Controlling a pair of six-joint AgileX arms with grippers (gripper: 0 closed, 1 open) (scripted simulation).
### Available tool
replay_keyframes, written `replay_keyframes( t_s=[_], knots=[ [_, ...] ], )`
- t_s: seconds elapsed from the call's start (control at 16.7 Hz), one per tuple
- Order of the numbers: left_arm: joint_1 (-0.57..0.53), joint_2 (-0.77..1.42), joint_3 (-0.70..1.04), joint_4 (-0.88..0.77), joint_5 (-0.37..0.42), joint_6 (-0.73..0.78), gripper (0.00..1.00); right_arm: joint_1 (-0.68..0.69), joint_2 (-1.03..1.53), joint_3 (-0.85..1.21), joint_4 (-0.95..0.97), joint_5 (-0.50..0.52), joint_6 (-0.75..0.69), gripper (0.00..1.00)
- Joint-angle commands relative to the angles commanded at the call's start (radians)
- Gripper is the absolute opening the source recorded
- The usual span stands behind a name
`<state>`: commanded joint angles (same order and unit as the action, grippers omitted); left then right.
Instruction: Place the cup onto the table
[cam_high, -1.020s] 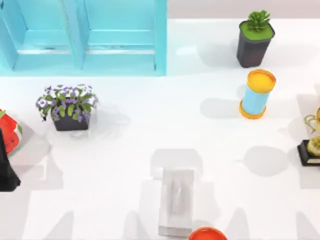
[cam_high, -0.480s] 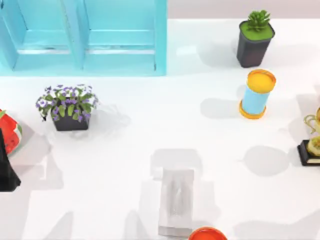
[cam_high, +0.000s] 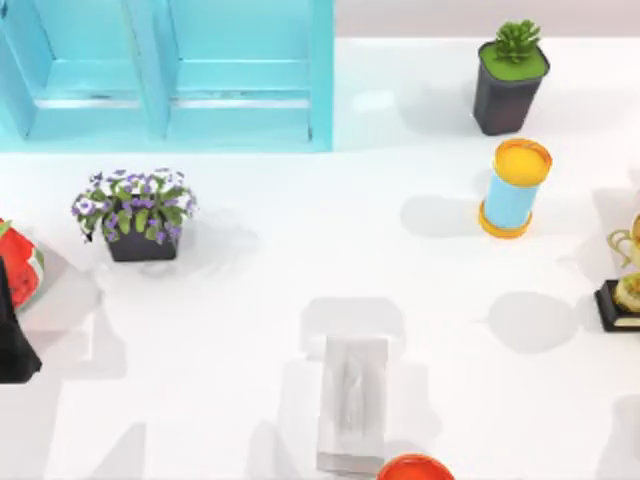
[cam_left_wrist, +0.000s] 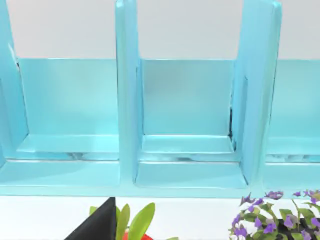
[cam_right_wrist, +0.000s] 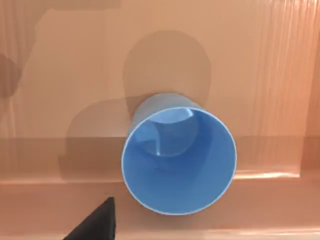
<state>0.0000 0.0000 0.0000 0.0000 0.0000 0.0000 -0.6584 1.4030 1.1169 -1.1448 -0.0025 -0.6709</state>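
Right under my right wrist camera sits the cup (cam_right_wrist: 178, 152), upright, mouth open toward the lens, resting on a brownish wooden surface (cam_right_wrist: 60, 65). Whether my right claw is apart or together, I honestly can't tell. Over on the left, my left arm's camera looks across some purple flowers (cam_left_wrist: 280, 220) at the turquoise cabinet (cam_left_wrist: 187, 125); can't tell its claw either. From above, the white table (cam_high: 300, 240) carries a tissue box (cam_high: 352, 403), then that flower pot (cam_high: 135, 213).
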Motion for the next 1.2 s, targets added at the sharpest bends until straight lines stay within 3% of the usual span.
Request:
replay_keyframes(
  t_s=[0.24, 0.66, 1.2],
  knots=[
    [0.000, 0.000, 0.000, 0.000, 0.000, 0.000, 1.00, -0.061, 0.116, 0.090, -0.106, -0.002, -0.053, 1.00],
    [0.000, 0.000, 0.000, 0.000, 0.000, 0.000, 1.00, -0.061, 0.122, 0.079, -0.094, -0.002, -0.052, 1.00],
    [0.000, 0.000, 0.000, 0.000, 0.000, 0.000, 1.00, -0.053, 0.218, -0.171, 0.253, -0.002, -0.043, 1.00]
  ],
)
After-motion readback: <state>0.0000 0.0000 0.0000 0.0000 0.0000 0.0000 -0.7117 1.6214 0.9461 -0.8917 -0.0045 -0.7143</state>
